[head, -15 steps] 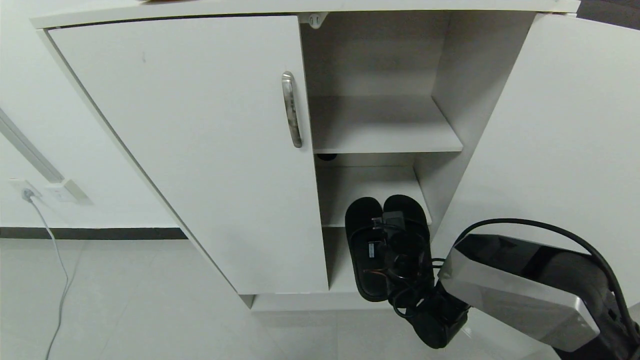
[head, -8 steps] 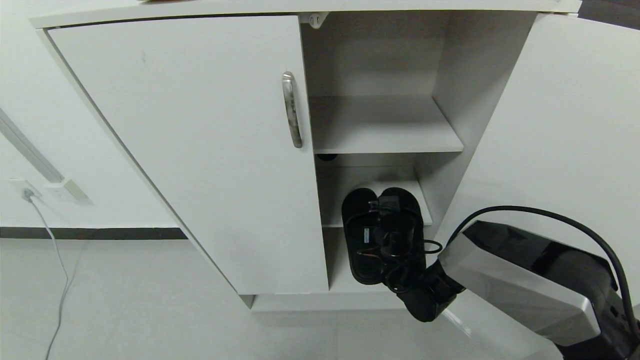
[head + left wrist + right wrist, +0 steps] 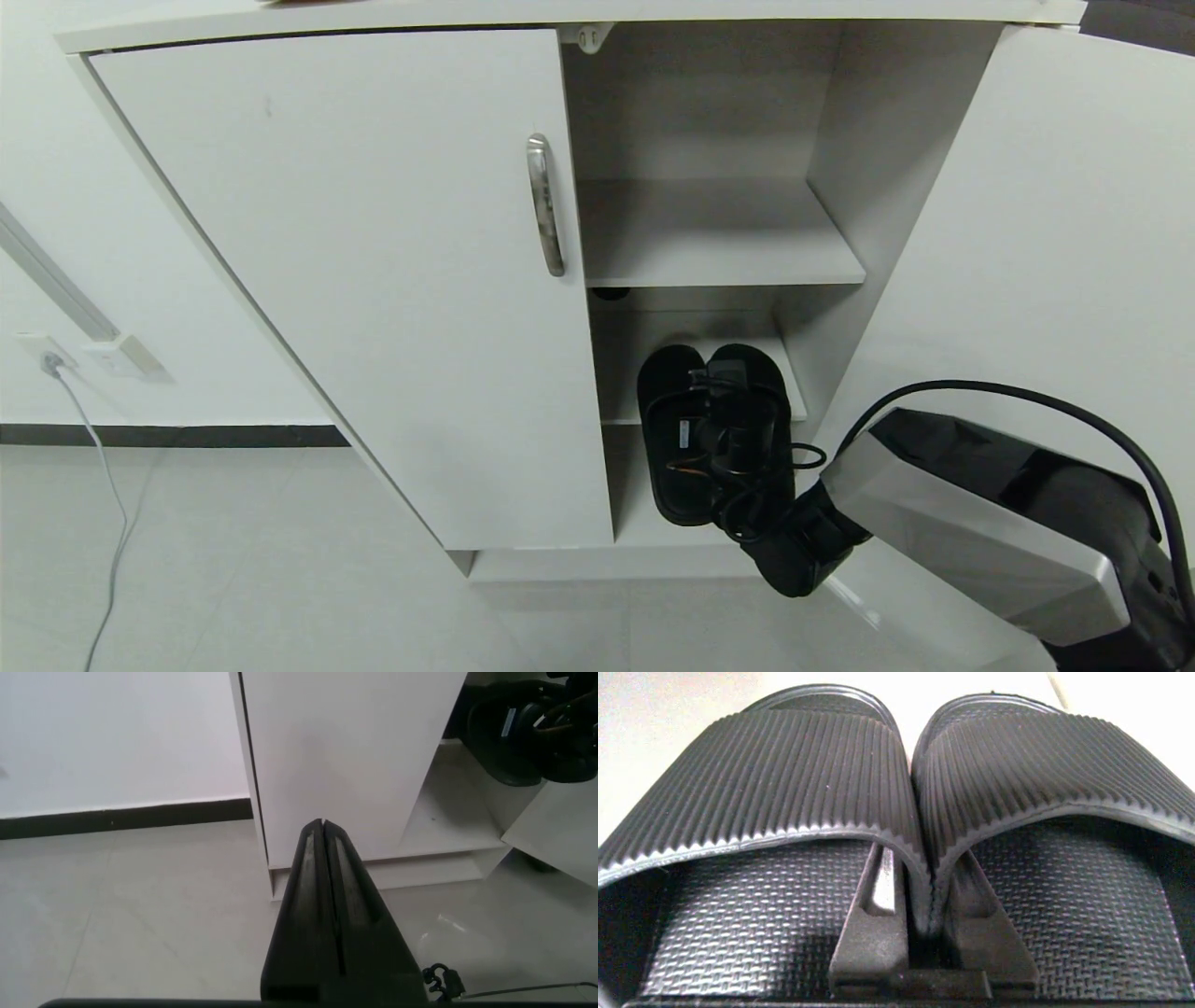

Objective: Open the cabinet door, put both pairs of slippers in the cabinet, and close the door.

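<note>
Door (image 3: 1046,233) open, that's done; right claw (image 3: 920,917) clamped on the black slippers (image 3: 680,439), pinching both ribbed rubber straps (image 3: 785,775) together, pebbled footbeds (image 3: 747,924) either side of it, toes ahead inside the cabinet (image 3: 845,140) opening; release pending, I reckon, then the second pair, then closing; left claw (image 3: 322,835) pressed together.

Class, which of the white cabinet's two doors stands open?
The white door on the robot's right, swung outward; the other white door, bearing the silver metal handle, covers its half, shut.
</note>
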Motion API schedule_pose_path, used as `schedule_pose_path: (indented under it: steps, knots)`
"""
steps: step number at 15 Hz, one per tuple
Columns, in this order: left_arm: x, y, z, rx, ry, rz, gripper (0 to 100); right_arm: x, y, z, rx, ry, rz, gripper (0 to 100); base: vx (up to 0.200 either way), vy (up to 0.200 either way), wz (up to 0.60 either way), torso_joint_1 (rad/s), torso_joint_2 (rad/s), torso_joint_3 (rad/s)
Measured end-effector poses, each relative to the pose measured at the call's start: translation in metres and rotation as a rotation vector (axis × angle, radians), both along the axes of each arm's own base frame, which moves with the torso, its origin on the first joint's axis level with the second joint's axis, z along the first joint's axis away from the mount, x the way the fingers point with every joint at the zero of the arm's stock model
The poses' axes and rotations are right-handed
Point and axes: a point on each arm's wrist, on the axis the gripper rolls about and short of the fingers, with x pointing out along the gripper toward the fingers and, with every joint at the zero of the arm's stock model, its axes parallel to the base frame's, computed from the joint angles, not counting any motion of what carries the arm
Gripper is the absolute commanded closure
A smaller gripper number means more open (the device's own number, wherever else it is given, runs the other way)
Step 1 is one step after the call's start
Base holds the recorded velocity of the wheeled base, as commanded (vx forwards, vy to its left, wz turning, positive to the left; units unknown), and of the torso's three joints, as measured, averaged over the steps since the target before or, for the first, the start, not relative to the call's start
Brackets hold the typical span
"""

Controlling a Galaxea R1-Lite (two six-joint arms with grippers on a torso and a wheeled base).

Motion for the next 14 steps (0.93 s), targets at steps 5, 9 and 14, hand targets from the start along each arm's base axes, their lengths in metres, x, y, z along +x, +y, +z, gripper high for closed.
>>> schedule_pose_path:
  steps: [5, 9, 14]
  knots:
    - [0.0, 0.0, 0.0, -0.001, 0.0, 0.002, 100, 0.002, -0.002, 0.0, -0.002, 0.002, -0.005, 100, 0.04, 0.0, 0.0, -0.002, 0.0, 0.0]
    - [0.0, 0.0, 0.0, -0.001, 0.0, 0.002, 100, 0.003, -0.002, -0.001, -0.018, 0.02, 0.038, 100, 0.0, 0.0, 0.0, 0.0, 0.0, 0.0]
    - [0.0, 0.0, 0.0, -0.001, 0.0, 0.001, 100, 0.021, -0.003, 0.009, -0.049, 0.068, 0.017, 100, 0.0, 0.0, 0.0, 0.0, 0.0, 0.0]
